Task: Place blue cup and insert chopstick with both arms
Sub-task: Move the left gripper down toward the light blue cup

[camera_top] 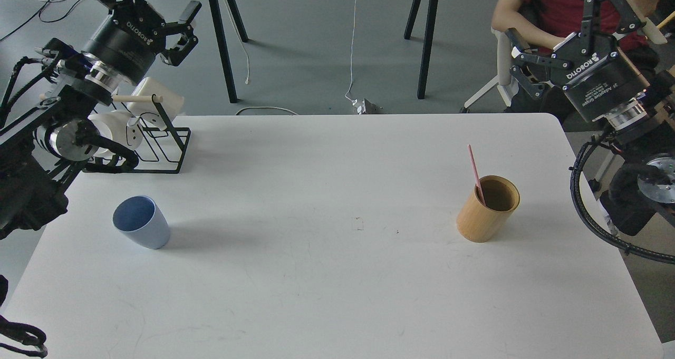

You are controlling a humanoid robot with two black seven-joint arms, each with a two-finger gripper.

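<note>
The blue cup (141,230) stands upright on the left part of the white table (337,296), its mouth open toward me. The pink chopstick (475,171) leans inside a tan wooden cup (486,214) on the right side of the table, its upper half sticking out. My left gripper (158,3) is raised at the far left, above the mug rack and well behind the blue cup, open and empty. My right gripper (551,21) is raised at the far right, beyond the table's edge, open and empty.
A black wire rack (158,143) with white mugs (155,98) and a pale wooden rod sits at the back left corner, under my left arm. A seated person in a red shirt (548,11) is behind my right gripper. Black trestle legs (427,37) stand beyond the table.
</note>
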